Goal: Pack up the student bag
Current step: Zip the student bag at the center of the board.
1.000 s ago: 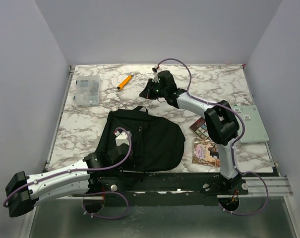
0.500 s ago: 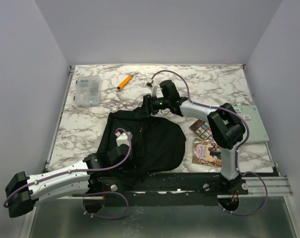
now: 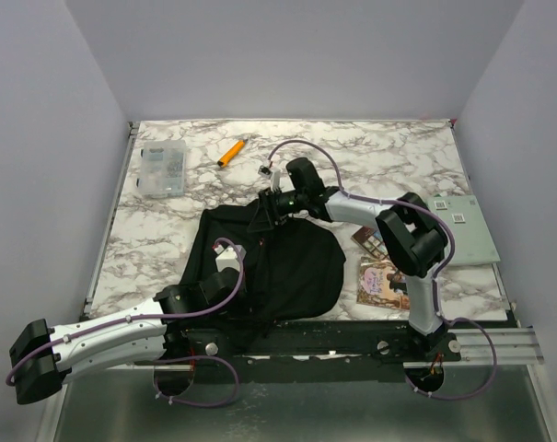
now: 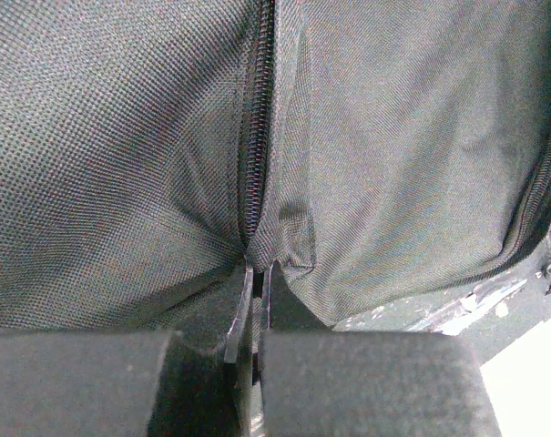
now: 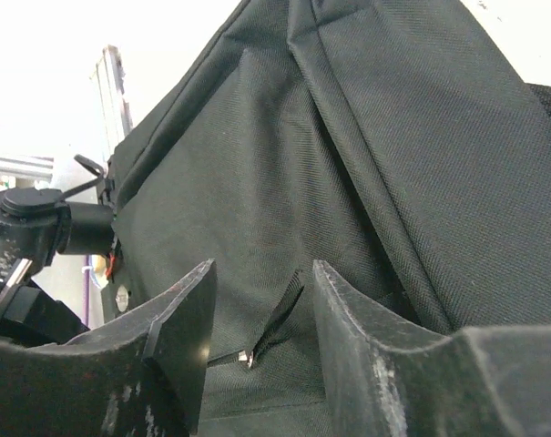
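Note:
The student bag (image 3: pixel 287 262), a large black fabric backpack, lies flat in the middle of the table. My left gripper (image 3: pixel 225 264) rests on its lower left part. In the left wrist view that gripper (image 4: pixel 254 273) is shut, pinching a fold of the bag's fabric (image 4: pixel 366 164) just below a zipper line (image 4: pixel 255 118). My right gripper (image 3: pixel 264 212) is at the bag's top edge. In the right wrist view it (image 5: pixel 261 282) stands open over the bag (image 5: pixel 348 137), with a small zipper pull (image 5: pixel 275 328) lying between the fingers, untouched.
A clear plastic box (image 3: pixel 161 168) and an orange marker (image 3: pixel 229 153) lie at the back left. To the right of the bag are a paint palette (image 3: pixel 373 239), a picture book (image 3: pixel 384 283) and a grey plate (image 3: pixel 464 230).
My right gripper has come back from beyond the bag's top down onto the top edge, and it has gone from shut to open. The left arm has not moved.

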Robot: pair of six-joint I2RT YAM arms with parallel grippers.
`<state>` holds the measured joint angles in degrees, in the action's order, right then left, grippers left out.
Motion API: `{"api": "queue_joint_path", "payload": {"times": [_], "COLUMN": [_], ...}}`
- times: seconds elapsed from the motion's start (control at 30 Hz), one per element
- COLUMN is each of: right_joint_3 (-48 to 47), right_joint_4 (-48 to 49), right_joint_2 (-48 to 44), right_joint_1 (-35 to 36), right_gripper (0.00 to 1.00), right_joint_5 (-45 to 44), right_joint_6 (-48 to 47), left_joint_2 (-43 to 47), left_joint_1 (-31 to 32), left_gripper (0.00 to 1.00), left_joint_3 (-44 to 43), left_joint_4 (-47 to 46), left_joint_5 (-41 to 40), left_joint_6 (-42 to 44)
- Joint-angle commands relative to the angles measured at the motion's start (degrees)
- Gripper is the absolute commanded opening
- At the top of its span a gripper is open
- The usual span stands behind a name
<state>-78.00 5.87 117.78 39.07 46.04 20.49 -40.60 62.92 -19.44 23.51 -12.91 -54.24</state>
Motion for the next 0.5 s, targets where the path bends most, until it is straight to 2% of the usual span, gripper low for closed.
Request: {"api": "queue_joint_path", "payload": {"times": [0.0, 0.13, 0.23, 0.27, 0.37, 0.47], "right_joint_3": [1.27, 2.37, 3.87, 4.31, 5.62, 6.27], "right_joint_4": [-0.35, 1.58, 3.22, 3.45, 3.39, 2.36], "right_joint_2": [0.45, -0.35, -1.18, -1.49, -2.26, -3.03], "right_joint_1": [0.85, 1.4, 1.58, 1.6, 1.79, 2.29], "right_gripper": [0.46, 0.34, 0.33, 0.36, 0.53, 0.54], "right_joint_5": [1.3, 1.59, 1.15, 0.61, -0.52, -1.67], "right_joint_6": [-1.33, -0.06, 0.59, 0.55, -0.63, -2.78], "left_joint_2": [0.52, 0.29, 0.19, 0.09, 0.09, -0.01], "left_joint_1": [0.37, 0.37, 0.37, 0.37, 0.37, 0.37], "left_gripper": [0.0, 0.0, 0.0, 0.0, 0.0, 0.0], "left_joint_3": [0.37, 0.24, -0.05, -0.06, -0.07, 0.06], "left_joint_4": [-0.97, -0.95, -0.94, -0.94, -0.93, -0.94], "left_joint_5": [2.85, 2.89, 2.95, 2.97, 3.07, 3.22], "left_joint_6": [-0.71, -0.57, -0.43, -0.43, -0.67, -0.76]}}
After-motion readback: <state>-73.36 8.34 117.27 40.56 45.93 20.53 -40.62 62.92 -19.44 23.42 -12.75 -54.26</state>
